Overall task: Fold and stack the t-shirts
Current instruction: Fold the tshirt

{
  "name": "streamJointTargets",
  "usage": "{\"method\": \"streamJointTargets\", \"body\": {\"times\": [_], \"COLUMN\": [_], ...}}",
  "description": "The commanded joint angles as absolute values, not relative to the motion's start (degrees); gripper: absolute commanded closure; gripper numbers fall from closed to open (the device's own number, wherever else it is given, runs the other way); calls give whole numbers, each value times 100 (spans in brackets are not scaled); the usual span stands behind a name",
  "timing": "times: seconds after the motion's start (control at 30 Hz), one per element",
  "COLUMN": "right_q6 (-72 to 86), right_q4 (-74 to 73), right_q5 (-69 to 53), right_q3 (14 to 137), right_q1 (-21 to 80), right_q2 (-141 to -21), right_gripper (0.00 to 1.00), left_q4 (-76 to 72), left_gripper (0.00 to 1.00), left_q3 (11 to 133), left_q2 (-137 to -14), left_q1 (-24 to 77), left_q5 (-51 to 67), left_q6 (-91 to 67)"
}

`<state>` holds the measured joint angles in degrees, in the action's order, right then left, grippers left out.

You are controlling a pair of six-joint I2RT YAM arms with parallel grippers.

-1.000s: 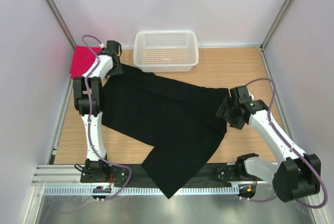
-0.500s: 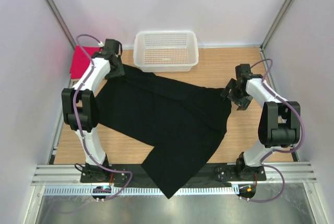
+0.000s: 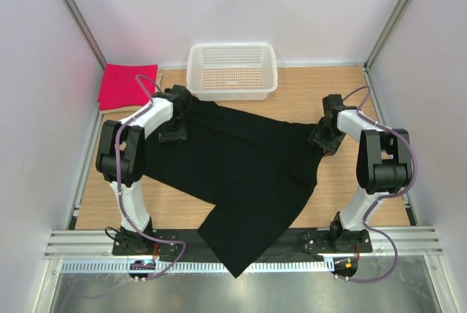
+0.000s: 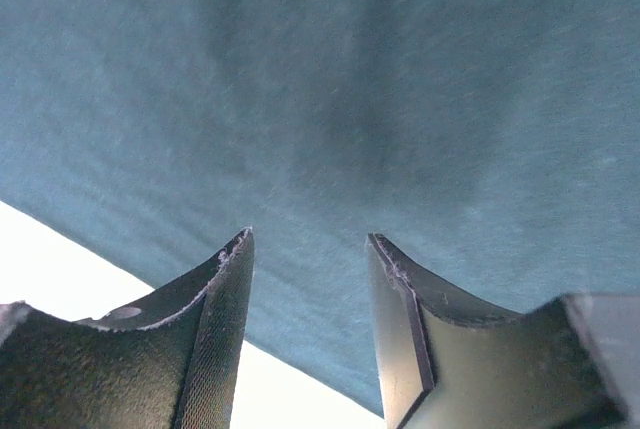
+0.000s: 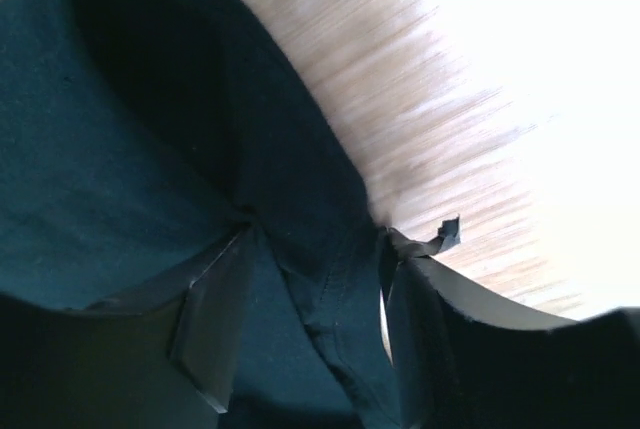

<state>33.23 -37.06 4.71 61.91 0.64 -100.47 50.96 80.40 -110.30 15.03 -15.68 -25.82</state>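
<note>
I count one black t-shirt point(image 3: 241, 160) flat on the worktop point(image 3: 321, 94), long axis running diagonally from far left to the near edge, and one pink-red t-shirt point(image 3: 120, 85) far left. The left claw point(image 4: 308, 244) is spread over black cloth; the right claw point(image 5: 315, 249) is spread astride the hem.

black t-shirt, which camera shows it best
Top external: the whole black t-shirt lies spread across the table, one end past the near edge. Left wrist shows only flat cloth close up; right wrist only a hemmed edge.
</note>
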Motion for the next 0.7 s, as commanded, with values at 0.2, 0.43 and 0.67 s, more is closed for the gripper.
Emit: {"method": "streamJointTargets", "body": {"times": [0.2,0.43,0.67], "right_q6": [3366,3068,2751], "right_q4": [-3594,-3866,-4051], "right_q5": [1713,2381,2567], "right_q3": [6520,7382,7945], "right_q1": [70,79,88], "right_q2": [-10397,-10906,-11197], "right_gripper": [57,66,65], "left_q4": [5791,6011,5748], "left_gripper": [54,59,60], "left_q3": [7893,7524,6338], "left_q2": [-11284,-11662,-11076], "left_q1": [1810,2267,2715], "left_q5": [-1761,-1425,-844], "left_q6": [-3058,-3094,-3682]}}
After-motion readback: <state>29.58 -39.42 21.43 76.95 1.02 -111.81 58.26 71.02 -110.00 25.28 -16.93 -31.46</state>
